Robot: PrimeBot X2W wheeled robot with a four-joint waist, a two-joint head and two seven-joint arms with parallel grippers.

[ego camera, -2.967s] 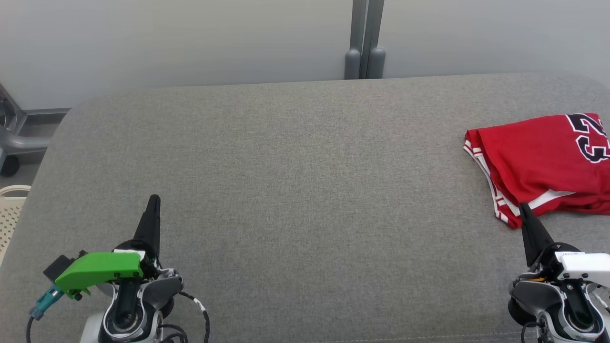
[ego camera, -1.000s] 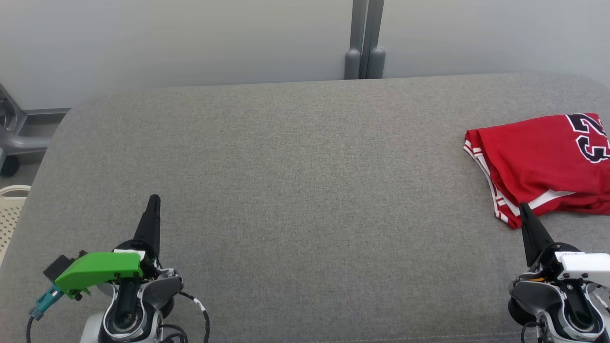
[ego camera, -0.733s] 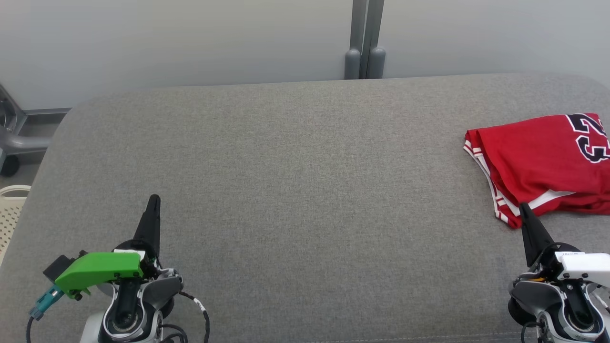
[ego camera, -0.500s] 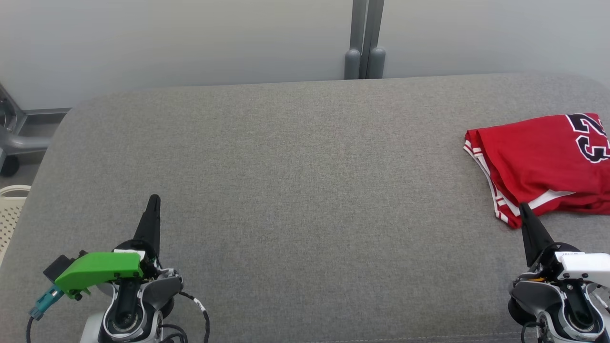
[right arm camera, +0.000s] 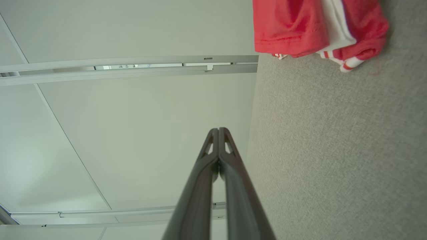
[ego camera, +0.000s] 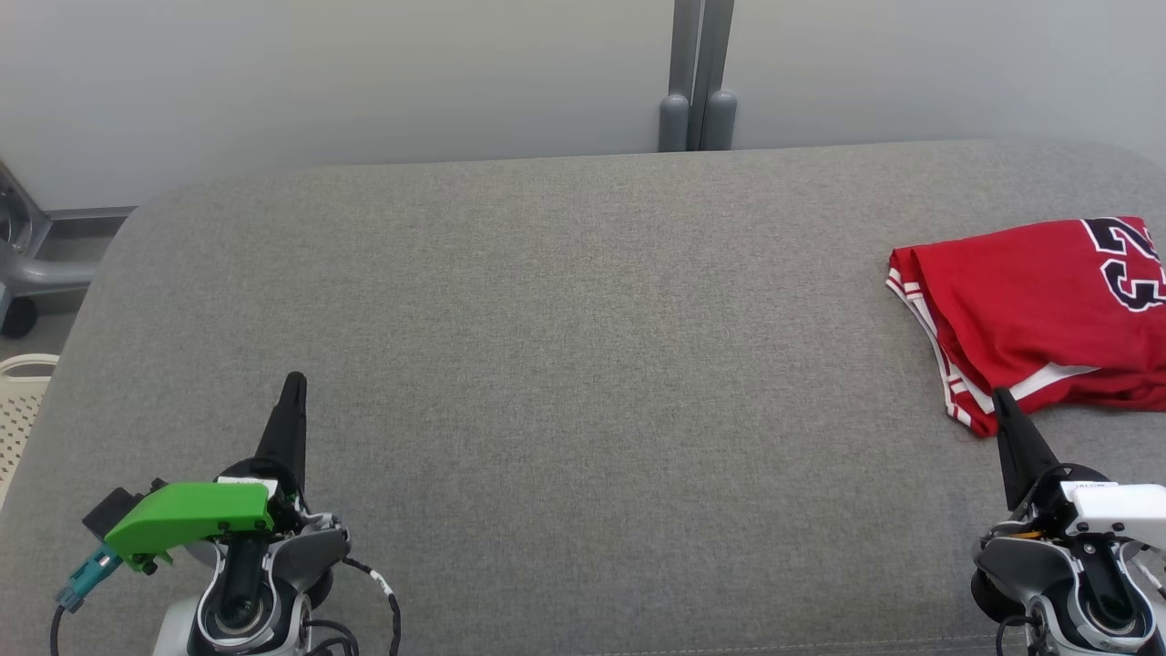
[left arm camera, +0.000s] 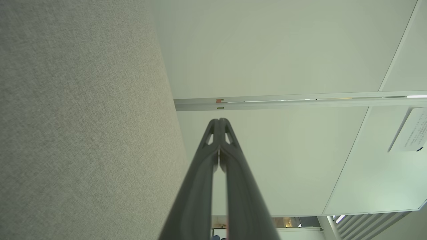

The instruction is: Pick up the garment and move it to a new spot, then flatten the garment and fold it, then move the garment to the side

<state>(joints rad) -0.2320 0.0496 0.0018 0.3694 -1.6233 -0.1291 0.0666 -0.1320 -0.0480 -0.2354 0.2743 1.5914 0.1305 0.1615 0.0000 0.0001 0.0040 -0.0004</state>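
The garment is a red jersey with white trim and dark numerals, lying folded at the right edge of the grey cushioned surface; the picture's edge cuts off its right part. Its hem also shows at the top of the right wrist view, garment. My right gripper sits at the lower right, shut and empty, its tip just short of the jersey's near corner. My left gripper rests at the lower left, shut with nothing in it. Both wrist views show the fingers pressed together: left gripper, right gripper.
A pale wall with a grey vertical post stands behind the surface. A cream basket and a grey wheeled frame sit off the left edge. The wide middle of the cushion lies between my two arms.
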